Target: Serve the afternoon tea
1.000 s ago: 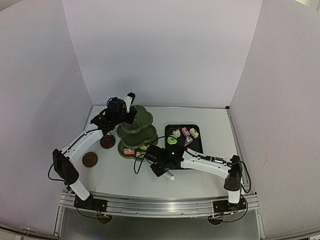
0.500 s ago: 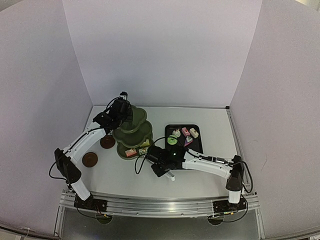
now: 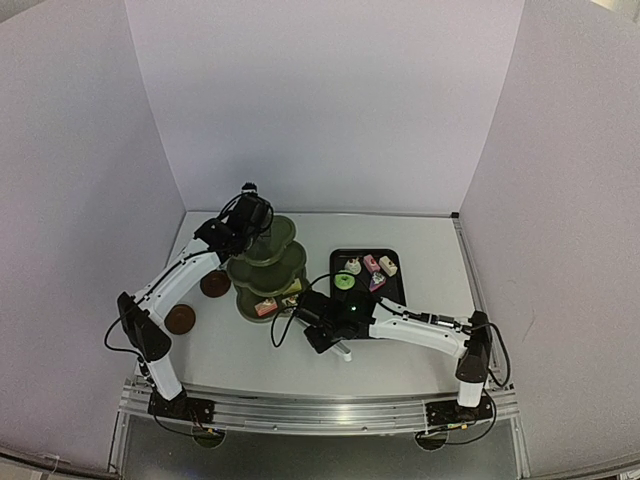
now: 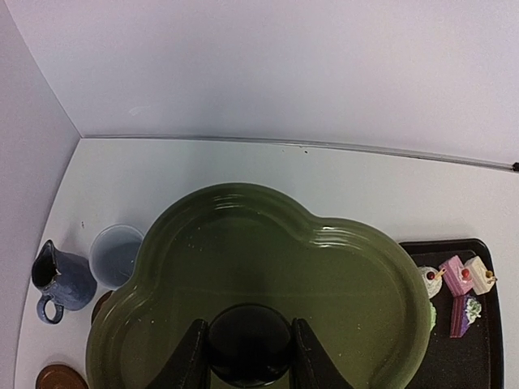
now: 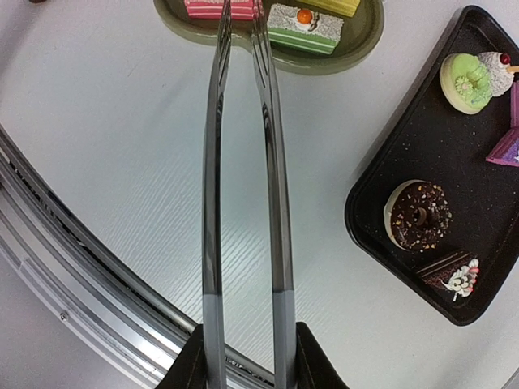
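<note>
The olive-green three-tier stand [image 3: 268, 262] stands left of centre. My left gripper [image 4: 247, 340] is over its top tier [image 4: 340, 267], shut on the dark round knob [image 4: 250, 344] in the middle. My right gripper [image 5: 243, 352] is shut on a pair of tongs [image 5: 272, 186]. Their tips reach the pink cake [image 5: 203, 8] on the stand's bottom tier [image 5: 357, 36], beside a green-and-white cake [image 5: 306, 26]. In the left wrist view a dark-blue jug [image 4: 61, 284] and a pale cup [image 4: 115, 255] stand left of the stand. Two brown saucers [image 3: 215, 284] [image 3: 180, 319] lie in front of them.
A black tray [image 5: 381, 174] right of the stand holds several cakes, among them a green round one [image 5: 466, 81] and a chocolate ring [image 5: 418, 215]. White walls close in the back and both sides. The metal rail [image 5: 73, 267] runs along the near edge.
My left wrist has swung right over the stand's top, and the stand has turned a little, carrying the bottom-tier cakes slightly right. The right arm has hardly moved.
</note>
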You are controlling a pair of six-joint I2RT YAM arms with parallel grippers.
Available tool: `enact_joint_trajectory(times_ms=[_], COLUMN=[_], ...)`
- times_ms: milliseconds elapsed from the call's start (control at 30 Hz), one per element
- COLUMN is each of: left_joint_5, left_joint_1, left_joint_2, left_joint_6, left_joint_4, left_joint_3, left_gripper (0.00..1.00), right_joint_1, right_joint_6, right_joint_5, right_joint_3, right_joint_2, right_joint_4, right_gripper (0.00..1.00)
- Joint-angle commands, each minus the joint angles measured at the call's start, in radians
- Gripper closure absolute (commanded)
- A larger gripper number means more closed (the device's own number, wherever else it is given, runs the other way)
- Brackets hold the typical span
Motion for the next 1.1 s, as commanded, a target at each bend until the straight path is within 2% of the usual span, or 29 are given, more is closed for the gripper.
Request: enact_joint_trajectory(times_ms=[0,167,300,400,500,533,633,700,767,900,1067], left_joint_5=[0.005,0.040,0.051,0.093,0.169,0.219,0.553,0.835,1.058,1.253,1.359], left_joint_1=[-0.006,-0.006,-0.006,-0.006,-0.003,0.001,0.080,0.200,0.294,0.344,0.350], left_joint_2=[-0.007,-0.031,-0.067,-0.103,-0.142,-0.155,-0.209,-0.224,-0.214,-0.177,-0.116], left_joint_6=[-0.034,0.007,0.104,0.191,0.292,0.347,0.493,0.529,0.598,0.886,1.094], left_joint_4=[0.046,0.068,0.112,0.131,0.136,0.147,0.149,0.141,0.099,-0.031,-0.117], left_joint_3=[0.052,0.022,0.025,0.013,-0.021,-0.040,-0.090,-0.102,-0.083,-0.021,0.037], left_gripper=[0.84,0.59,0.38,0.17,0.03,0.01,0.00,0.00,0.00,0.00,0.00], right_joint_1=[-0.005,-0.005,-0.004,-0.004,-0.004,-0.005,-0.004,-0.004,-0.004,-0.004,-0.003], right_joint_6=[0.011,0.011,0.013,0.017,0.017,0.017,0.019,0.016,0.014,0.007,0.005], right_joint_5=[0.025,0.025,0.023,0.023,0.023,0.022,0.025,0.025,0.024,0.021,0.019], right_joint_3=[-0.008,-0.013,-0.017,-0.026,-0.027,-0.025,-0.033,-0.034,-0.034,-0.032,-0.026], right_joint_2=[-0.057,-0.061,-0.065,-0.070,-0.073,-0.075,-0.081,-0.084,-0.085,-0.085,-0.087], right_joint_4=[0.030,0.034,0.036,0.038,0.039,0.040,0.041,0.041,0.042,0.045,0.047], right_gripper=[0.73,0.73,0.73,0.73,0.73,0.73,0.73,0.73,0.73,0.73,0.73])
